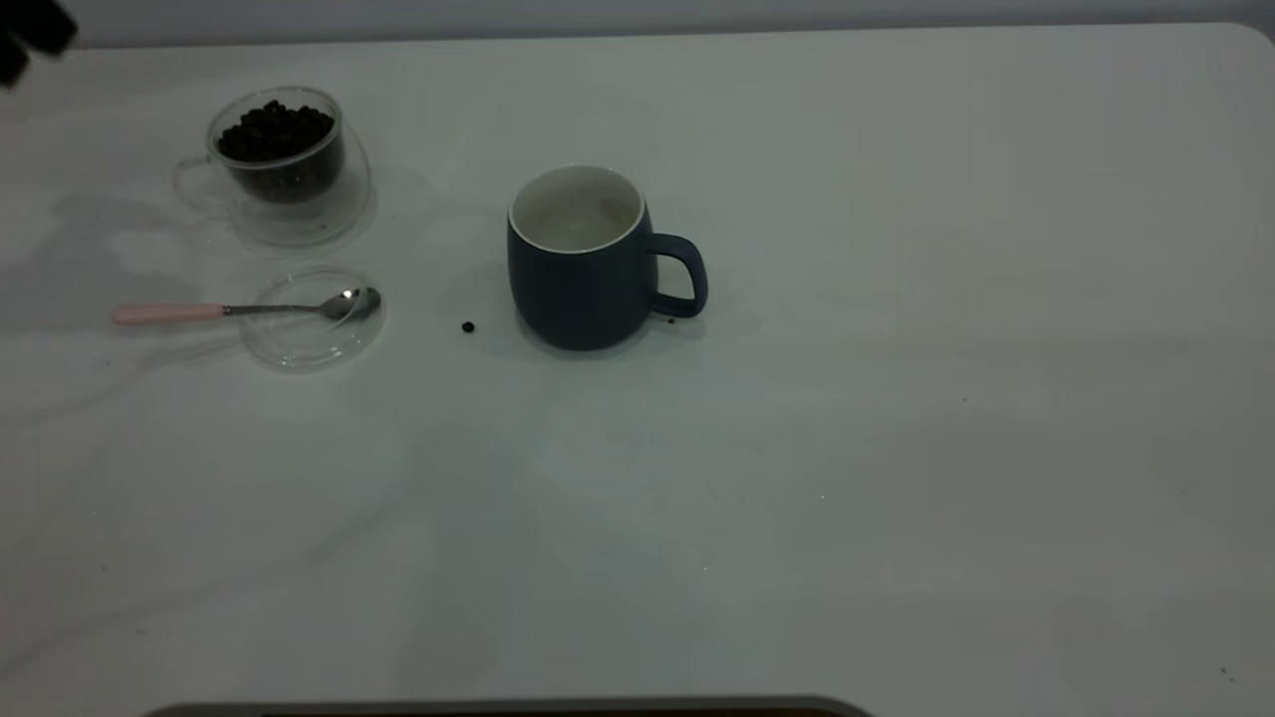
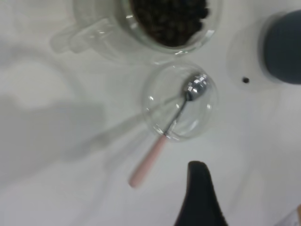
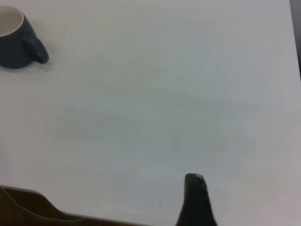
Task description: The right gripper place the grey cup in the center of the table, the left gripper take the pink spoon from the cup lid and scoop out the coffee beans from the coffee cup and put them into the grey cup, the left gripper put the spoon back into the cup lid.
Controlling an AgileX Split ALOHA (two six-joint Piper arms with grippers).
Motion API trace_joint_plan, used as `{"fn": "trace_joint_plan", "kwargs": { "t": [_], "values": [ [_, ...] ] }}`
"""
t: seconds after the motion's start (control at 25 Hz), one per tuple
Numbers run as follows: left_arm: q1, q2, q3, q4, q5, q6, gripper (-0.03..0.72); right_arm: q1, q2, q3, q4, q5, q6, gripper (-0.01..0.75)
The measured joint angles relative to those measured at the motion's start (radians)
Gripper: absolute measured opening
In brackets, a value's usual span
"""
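The grey cup stands upright near the middle of the surface, its handle pointing right, with nothing holding it. That first step looks finished to me. I can see only the pale inner wall, not the bottom, so I cannot say whether any beans are in it.

Over on the left, the coffee cup sits toward the far edge, heaped with coffee beans. Just in front of it lies the cup lid, and the pink spoon rests across it, metal bowl inside the lid, pink handle sticking out to the left over the bare surface. One loose bean lies between the lid and the grey cup, just beside the cup's base, and a small speck sits under the cup's handle.

The left tool hangs above the spoon area without touching anything; only one dark finger shows in its wrist view, and a black scrap of the arm sits at the far left corner in the exterior view. It holds nothing I can see, but whether it is open or closed I cannot tell. The right tool is well away from the grey cup on the right, also carrying nothing visible, and I cannot tell its state either.

With the spoon lying in the lid, either the scooping is all ahead or it is over; the stray bean hints at the latter.
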Motion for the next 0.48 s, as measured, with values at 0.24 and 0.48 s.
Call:
{"fn": "trace_joint_plan", "kwargs": {
  "t": [0.24,0.48],
  "values": [
    [-0.156,-0.196,0.000,0.215,0.046,-0.277,0.592,0.000,0.000,0.000,0.000,0.000,-0.001,0.591],
    [-0.287,-0.368,0.000,0.412,0.133,-0.585,0.592,0.000,0.000,0.000,0.000,0.000,-0.001,0.591]
  ]
}}
